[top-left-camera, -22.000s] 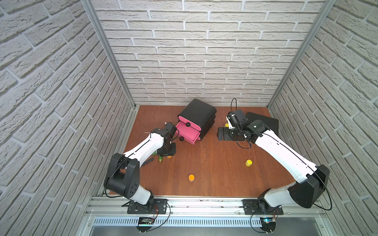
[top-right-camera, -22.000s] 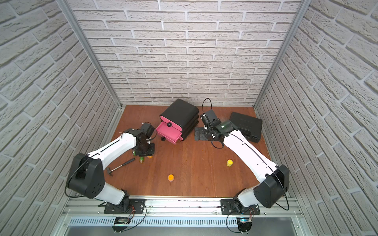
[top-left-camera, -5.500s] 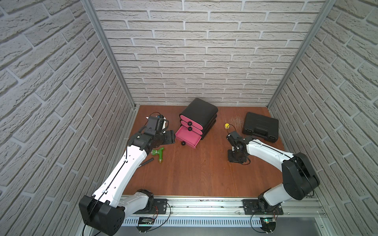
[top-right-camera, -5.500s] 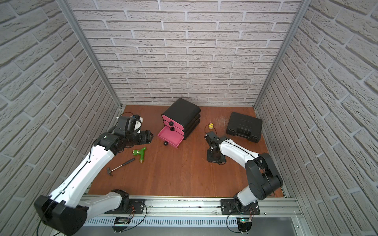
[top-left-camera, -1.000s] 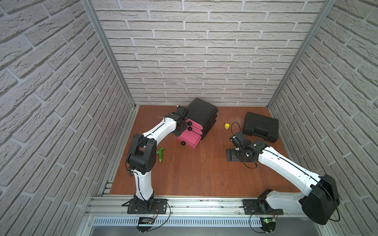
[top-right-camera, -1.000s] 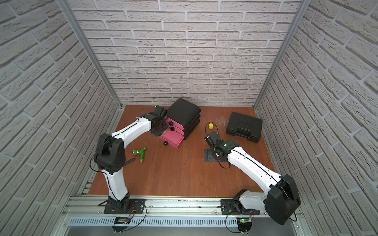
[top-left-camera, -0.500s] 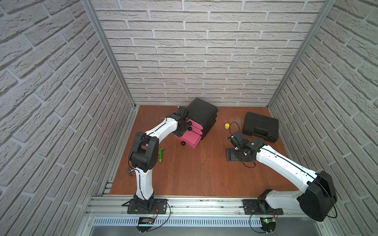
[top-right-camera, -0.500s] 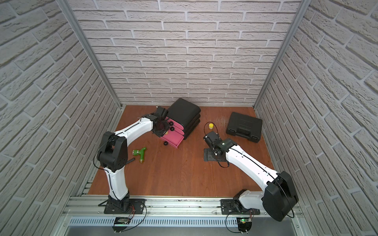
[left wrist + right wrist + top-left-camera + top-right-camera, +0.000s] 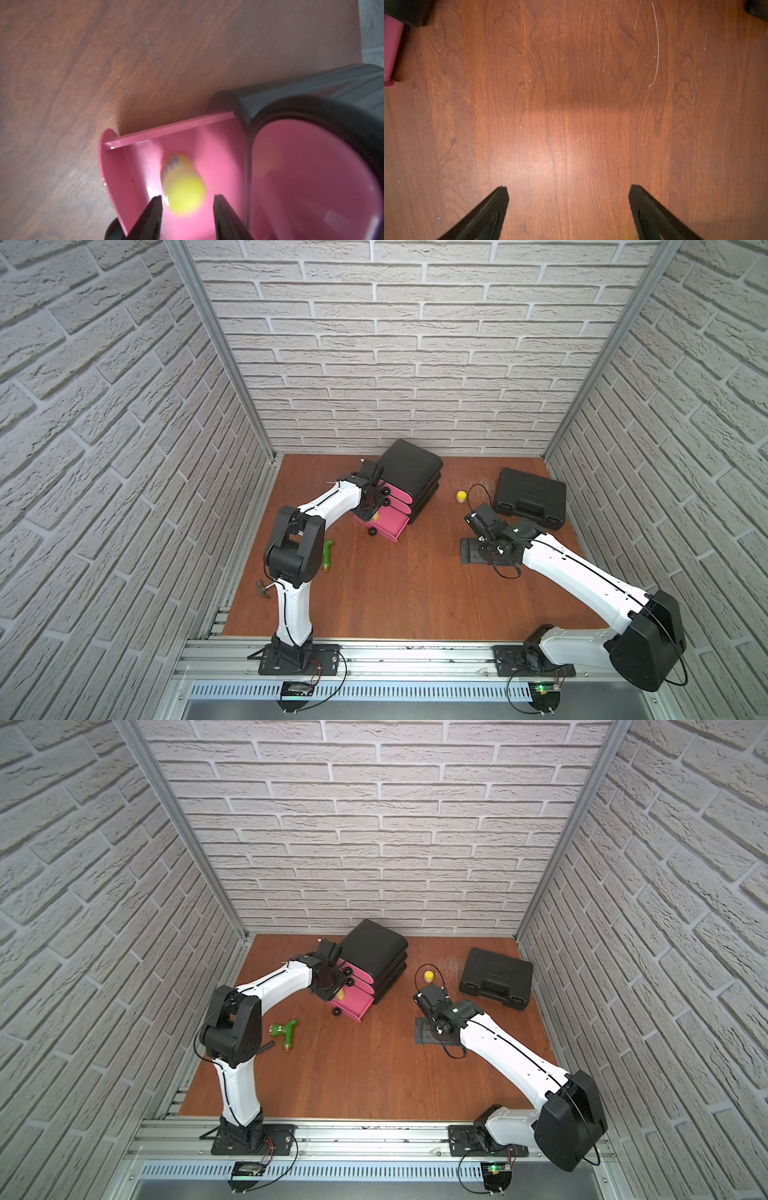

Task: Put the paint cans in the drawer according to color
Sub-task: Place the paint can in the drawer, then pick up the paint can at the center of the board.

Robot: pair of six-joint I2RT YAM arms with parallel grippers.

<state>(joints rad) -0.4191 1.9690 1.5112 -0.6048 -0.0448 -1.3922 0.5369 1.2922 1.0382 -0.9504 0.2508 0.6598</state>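
1. The cabinet (image 9: pixel 411 472) (image 9: pixel 374 952) stands at the back of the table (image 9: pixel 395 593), turned at an angle. Its bottom drawer (image 9: pixel 386 524) (image 9: pixel 353 1006) is pulled out; the two above it are shut.
2. The left gripper (image 9: pixel 370 506) (image 9: pixel 187 199) hangs over the pulled-out drawer, pointing down into it.
3. Its jaws stand partly apart, a little wider than the yellow can (image 9: pixel 182 187) (image 9: pixel 375 515) (image 9: pixel 340 994) just past their tips. A gap shows on one side, so they do not clamp it.
4. That can is inside the bottom drawer, between its pink walls, and it is blurred. Its long axis is tilted: the yellow lid faces the gripper and the other end points to the drawer floor. I cannot tell whether it touches the floor.
5. A second can (image 9: pixel 460 496) (image 9: pixel 427 976) stands upright on the table, yellow lid up, between the cabinet and the black case (image 9: pixel 530 497), apart from both.
6. The right gripper (image 9: pixel 471 551) (image 9: pixel 569 189) hovers over bare table near the second can, toward the front. Its jaws are spread wide with nothing between them.
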